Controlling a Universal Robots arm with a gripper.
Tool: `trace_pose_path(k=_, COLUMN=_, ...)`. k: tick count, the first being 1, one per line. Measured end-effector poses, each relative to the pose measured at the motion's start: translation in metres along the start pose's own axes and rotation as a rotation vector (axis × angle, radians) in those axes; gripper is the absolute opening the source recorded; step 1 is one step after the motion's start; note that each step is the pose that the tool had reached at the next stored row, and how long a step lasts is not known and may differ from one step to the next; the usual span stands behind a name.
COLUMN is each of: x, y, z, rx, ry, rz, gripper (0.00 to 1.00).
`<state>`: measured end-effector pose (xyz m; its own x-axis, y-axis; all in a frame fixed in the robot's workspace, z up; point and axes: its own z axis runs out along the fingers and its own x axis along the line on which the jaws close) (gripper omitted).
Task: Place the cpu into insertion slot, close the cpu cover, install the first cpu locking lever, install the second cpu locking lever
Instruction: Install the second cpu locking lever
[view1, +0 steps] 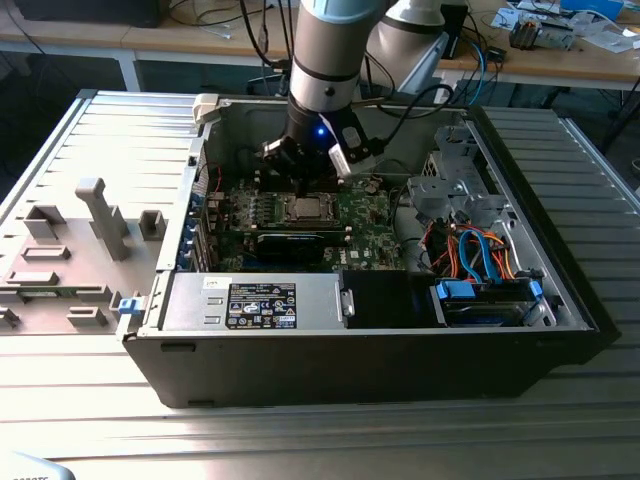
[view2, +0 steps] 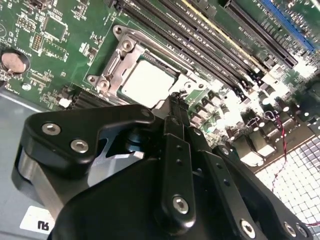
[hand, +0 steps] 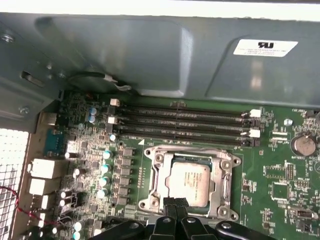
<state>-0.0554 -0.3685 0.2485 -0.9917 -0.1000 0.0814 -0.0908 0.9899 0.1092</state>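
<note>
The chip (hand: 189, 182) lies in the socket (hand: 227, 187) under the cover (hand: 161, 186). The claw (hand: 175, 204) is pressed together, empty, at the socket's edge. A sideways slip could scratch the board (hand: 280, 180).

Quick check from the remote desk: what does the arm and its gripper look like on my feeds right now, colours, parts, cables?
The arm is a thick tube, light grey above a silvery band and black wrist section, with a small blue light lit near the wrist and dark cables running behind it. The gripper is matte black, built of flat linkage bars joined by silver round-head screws, tapering to narrow black fingertips; a white label patch sits on its body in the second wrist view.
</note>
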Motion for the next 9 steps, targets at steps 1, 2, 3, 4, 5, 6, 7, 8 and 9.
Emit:
trace_pose_path(k=1, x=-0.0002, y=0.0009, z=0.0001, rx=0.0020, ry=0.0005, rz=0.000, gripper=0.11)
trace_pose_path(k=2, x=-0.0002, y=0.0009, z=0.0001, rx=0.0020, ry=0.0005, rz=0.000, gripper=0.11)
trace_pose_path(k=3, x=-0.0002, y=0.0009, z=0.0001, rx=0.0020, ry=0.0005, rz=0.000, gripper=0.11)
trace_pose_path(k=4, x=-0.0002, y=0.0009, z=0.0001, rx=0.0020, ry=0.0005, rz=0.000, gripper=0.11)
trace_pose_path(k=5, x=-0.0002, y=0.0009, z=0.0001, rx=0.0020, ry=0.0005, rz=0.000, gripper=0.11)
trace_pose_path(k=6, x=-0.0002, y=0.0010, z=0.0001, rx=0.0021, ry=0.0005, rz=0.000, gripper=0.11)
trace_pose_path(k=7, x=-0.0002, y=0.0010, z=0.0001, rx=0.0021, ry=0.0005, rz=0.000, gripper=0.11)
trace_pose_path(k=8, x=-0.0002, y=0.0010, z=0.0001, rx=0.0021, ry=0.0005, rz=0.000, gripper=0.11)
trace_pose_path(k=9, x=-0.0002, y=0.0010, z=0.0001, rx=0.0021, ry=0.0005, rz=0.000, gripper=0.11)
